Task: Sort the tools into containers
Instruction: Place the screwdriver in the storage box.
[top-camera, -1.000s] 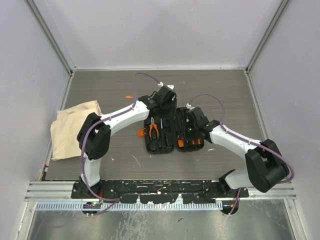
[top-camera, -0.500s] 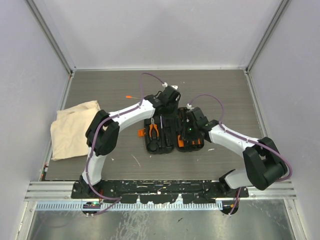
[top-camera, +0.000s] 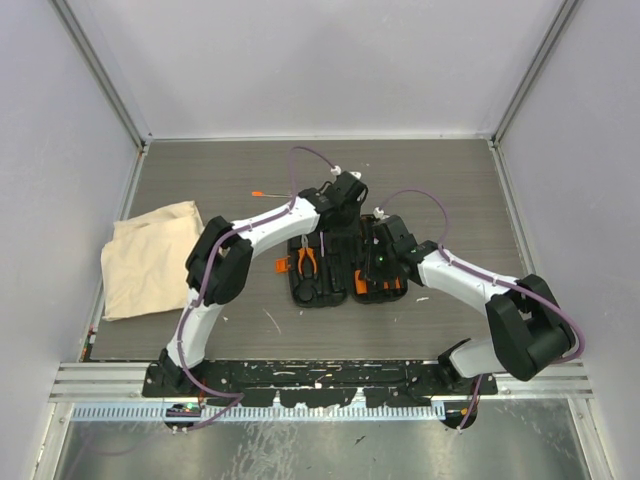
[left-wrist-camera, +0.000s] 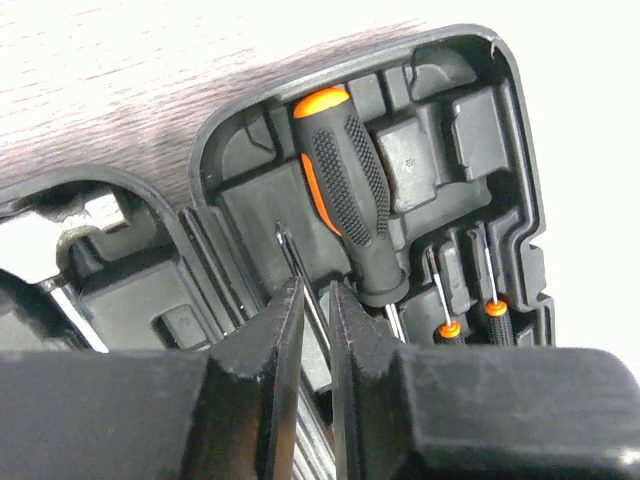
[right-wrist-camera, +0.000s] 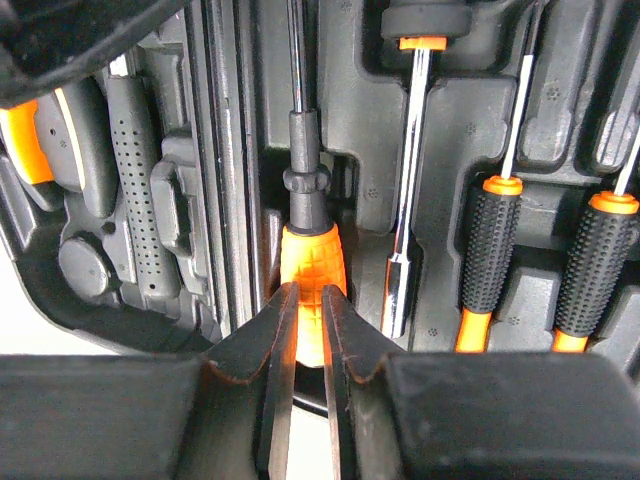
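Tool case (top-camera: 320, 295) is lying open at the middle of the table (top-camera: 450, 180), a little toward the near edge. Both arms are reaching over it. Most slots are holding something: pliers (top-camera: 307, 258) in the left half, small screwdrivers (right-wrist-camera: 492, 245) in the right.

Left gripper (left-wrist-camera: 315, 290) is hanging low over the far end of the case, jaws nearly together with only a slit between them. A thin steel shaft (left-wrist-camera: 288, 245) is running into that slit, just beside the black-and-orange screwdriver (left-wrist-camera: 350, 190) bedded in its slot. Pinching it or merely straddling it: cannot tell.

Right gripper (right-wrist-camera: 308, 292) is sitting over the orange handle (right-wrist-camera: 308, 262) of a screwdriver lying beside the hinge. Its jaws are close, with orange showing through the gap. The handle looks wider than the gap, so the tips may be pressing rather than clasping: cannot tell. Handle and shaft seem to belong to one tool.

Judging the step: the arms are seating this screwdriver into its moulded slot, one at each end.

The orange-tipped driver (top-camera: 262, 194) is lying loose toward the table's far edge, beyond the case's far left corner, not yet in a container. The cloth bag (top-camera: 150, 258) is lying by the left edge, well apart from the case.

Next move is probably calling for even downward pressure until the tool beds flat, then a straight lift clear of the neighbouring handles.
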